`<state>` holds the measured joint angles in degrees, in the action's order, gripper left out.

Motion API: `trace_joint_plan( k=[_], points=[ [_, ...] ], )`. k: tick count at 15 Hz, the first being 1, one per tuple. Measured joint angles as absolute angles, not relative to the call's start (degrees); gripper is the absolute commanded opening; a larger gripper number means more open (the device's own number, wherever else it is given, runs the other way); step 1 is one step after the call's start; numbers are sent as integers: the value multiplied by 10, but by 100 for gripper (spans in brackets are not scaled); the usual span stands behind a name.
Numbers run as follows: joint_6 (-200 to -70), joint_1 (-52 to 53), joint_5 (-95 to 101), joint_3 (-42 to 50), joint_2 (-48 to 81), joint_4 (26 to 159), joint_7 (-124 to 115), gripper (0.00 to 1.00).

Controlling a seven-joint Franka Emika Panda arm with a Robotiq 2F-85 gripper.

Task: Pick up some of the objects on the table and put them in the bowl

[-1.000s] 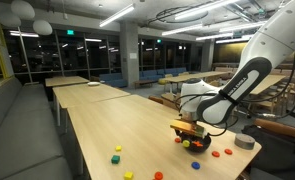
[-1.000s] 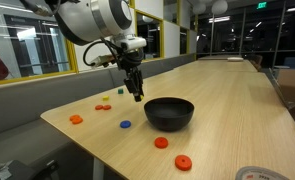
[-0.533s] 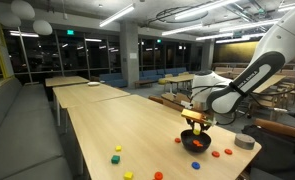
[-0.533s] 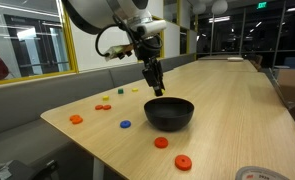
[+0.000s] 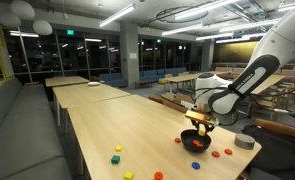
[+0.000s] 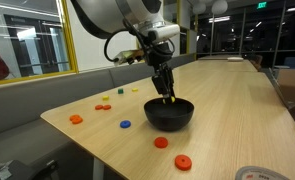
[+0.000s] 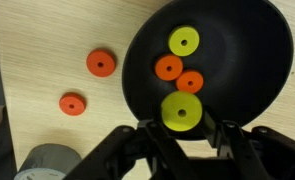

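Gripper: above round black bowl, jaws flanking a yellow disc, grip undeterminable | pale wood table: flat orange discs beside bowl.

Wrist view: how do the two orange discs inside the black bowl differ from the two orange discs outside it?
In the bowl, the inner orange discs rest on black; on the table, the outer orange discs rest on pale wood. The inner orange discs nearly touch; the outer orange discs lie clearly apart. All four are round, lie flat and have a centre hole.
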<state>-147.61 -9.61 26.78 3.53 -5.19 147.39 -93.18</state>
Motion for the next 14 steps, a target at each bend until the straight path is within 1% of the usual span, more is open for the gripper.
trace_joint_plan(
  k=[3,4,9,14],
  points=[
    [-1484,-97,268,35,-41,1472,-932,97],
    [-1487,-97,268,35,-38,1472,-932,100],
    [-1493,-97,263,40,-33,1477,-935,100],
    [-1522,-98,248,49,-59,1535,-977,100]
  ],
)
